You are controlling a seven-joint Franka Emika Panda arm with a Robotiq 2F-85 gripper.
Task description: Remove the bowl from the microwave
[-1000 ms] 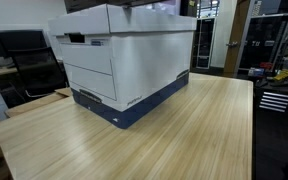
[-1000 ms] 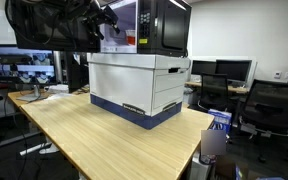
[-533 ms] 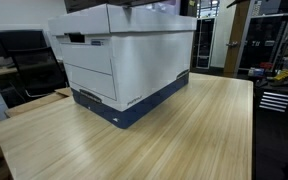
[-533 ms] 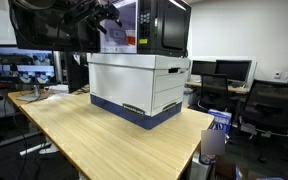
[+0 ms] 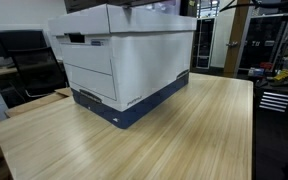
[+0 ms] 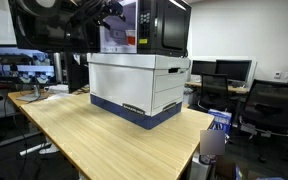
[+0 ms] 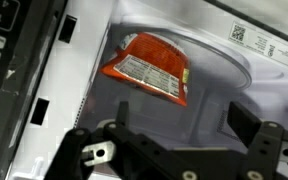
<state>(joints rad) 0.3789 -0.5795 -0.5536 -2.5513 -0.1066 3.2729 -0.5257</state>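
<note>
Spread pincer [image 7: 174, 150] at mouth of microwave [image 7: 214, 95], bowl [image 7: 149, 68] inside.

Wrist view: shows red-orange bowl w/ white printed label deep in microwave cavity, tilted, nr back wall; shows pincer fingers [image 7: 92, 152] wide apart at cavity front, nothing btwn them, clear of bowl. Ext. view: shows black microwave [image 6: 162, 25] atop white box [image 6: 139, 85] w/ navy base band, box below microwave resting on wooden desk [image 6: 94, 140]; shows arm [image 6: 84, 15] at microwave's front, up at its level. Bowl hidden in ext. view 1, seen as red patch inside microwave in ext. view 2.
</note>
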